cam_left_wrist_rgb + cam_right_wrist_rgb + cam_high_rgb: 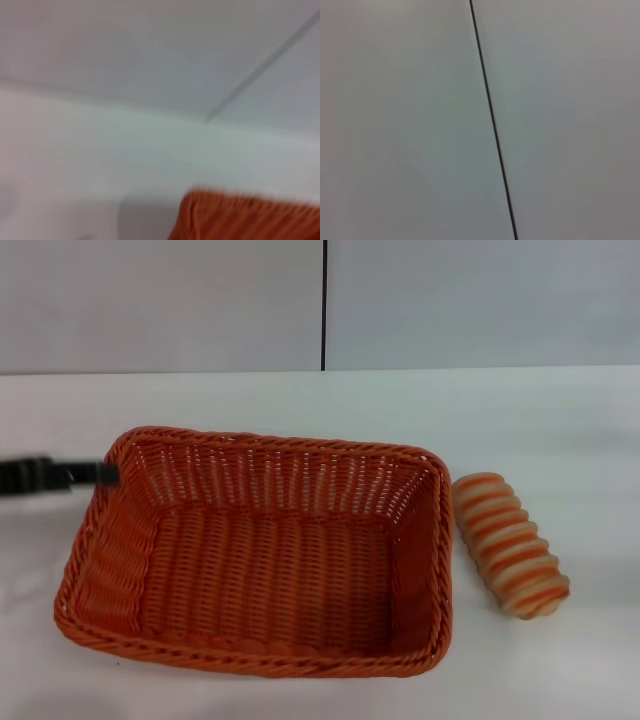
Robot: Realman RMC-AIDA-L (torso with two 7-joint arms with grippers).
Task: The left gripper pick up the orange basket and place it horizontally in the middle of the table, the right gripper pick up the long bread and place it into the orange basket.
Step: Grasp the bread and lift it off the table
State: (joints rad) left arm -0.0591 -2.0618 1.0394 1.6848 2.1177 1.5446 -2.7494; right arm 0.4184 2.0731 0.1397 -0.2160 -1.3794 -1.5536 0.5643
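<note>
The basket [262, 552] sits on the table [560, 420] lengthwise across the middle, open side up, its left rim at the tip of the left gripper [100, 476]. Whether those jaws are spread or pinched on the rim I cannot tell. It looks light and stiff, with a woven, grippy weave; the braided rim is the natural hold. The bread [509, 543] lies just beside the basket's far end from the jaws, apart from it. It seems light and ridged, best taken across its middle. The right gripper is out of sight.
</note>
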